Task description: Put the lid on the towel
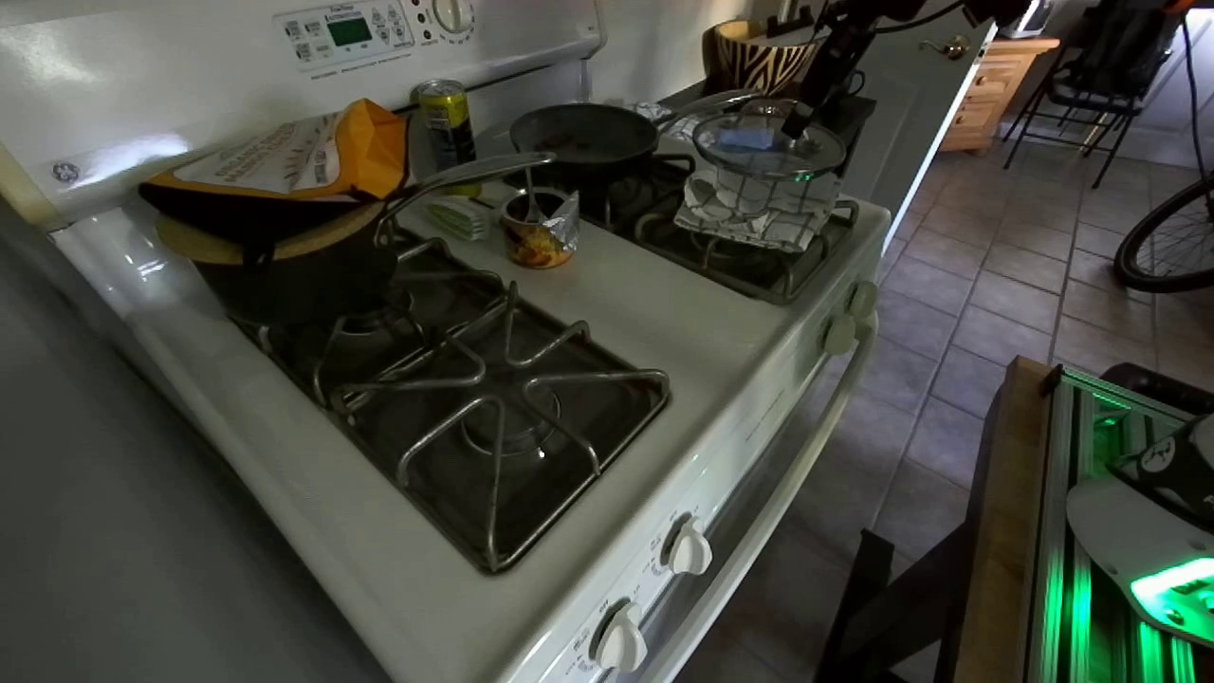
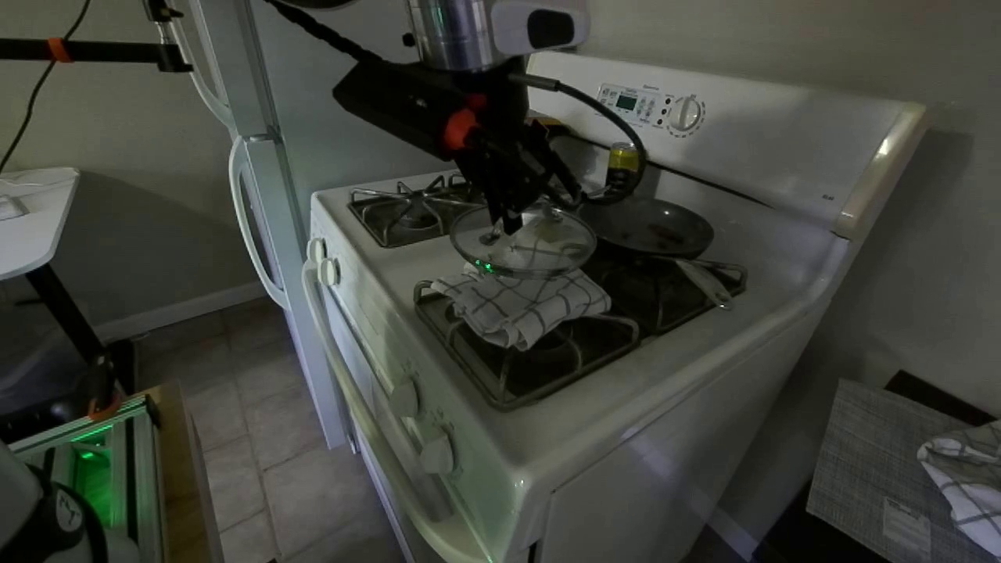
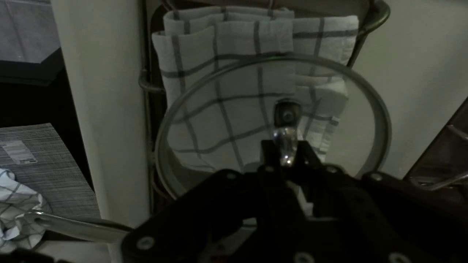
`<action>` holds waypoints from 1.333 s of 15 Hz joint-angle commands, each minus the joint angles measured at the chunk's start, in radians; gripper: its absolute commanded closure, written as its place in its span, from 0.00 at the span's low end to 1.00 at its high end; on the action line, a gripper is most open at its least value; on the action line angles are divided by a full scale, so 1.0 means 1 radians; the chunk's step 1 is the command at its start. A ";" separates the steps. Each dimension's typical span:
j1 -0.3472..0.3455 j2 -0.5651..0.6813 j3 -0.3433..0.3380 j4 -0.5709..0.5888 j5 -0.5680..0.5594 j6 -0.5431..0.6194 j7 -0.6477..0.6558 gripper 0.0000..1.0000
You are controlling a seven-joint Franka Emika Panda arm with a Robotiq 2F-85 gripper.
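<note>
The clear glass lid with a metal rim shows in both exterior views (image 1: 735, 156) (image 2: 543, 252) and in the wrist view (image 3: 241, 113). My gripper (image 1: 797, 123) (image 2: 504, 224) (image 3: 286, 151) is shut on the lid's handle, which sits between its fingertips. The white towel with dark checks lies folded on a front burner grate in both exterior views (image 1: 754, 223) (image 2: 528, 309). The lid is over the towel, roughly level. The towel (image 3: 230, 40) shows through the glass and beyond the rim in the wrist view. I cannot tell whether the rim touches the towel.
A dark frying pan (image 1: 583, 133) (image 2: 653, 225) stands behind the towel, close to the lid. A pot with an orange bag (image 1: 285, 161), a can (image 1: 446, 123) and a cup with a spoon (image 1: 539, 232) stand farther along the stove. Another checked towel (image 2: 966, 469) lies on a grey mat beside the stove.
</note>
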State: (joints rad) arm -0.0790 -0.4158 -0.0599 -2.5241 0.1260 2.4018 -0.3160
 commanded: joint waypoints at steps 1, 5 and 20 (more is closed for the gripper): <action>0.023 0.011 -0.008 -0.016 -0.035 0.050 0.053 0.95; 0.025 0.073 -0.006 0.004 -0.061 0.048 0.068 0.95; 0.040 0.263 -0.028 0.104 -0.029 0.029 -0.026 0.95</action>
State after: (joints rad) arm -0.0590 -0.1695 -0.0710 -2.4513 0.0824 2.5064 -0.3035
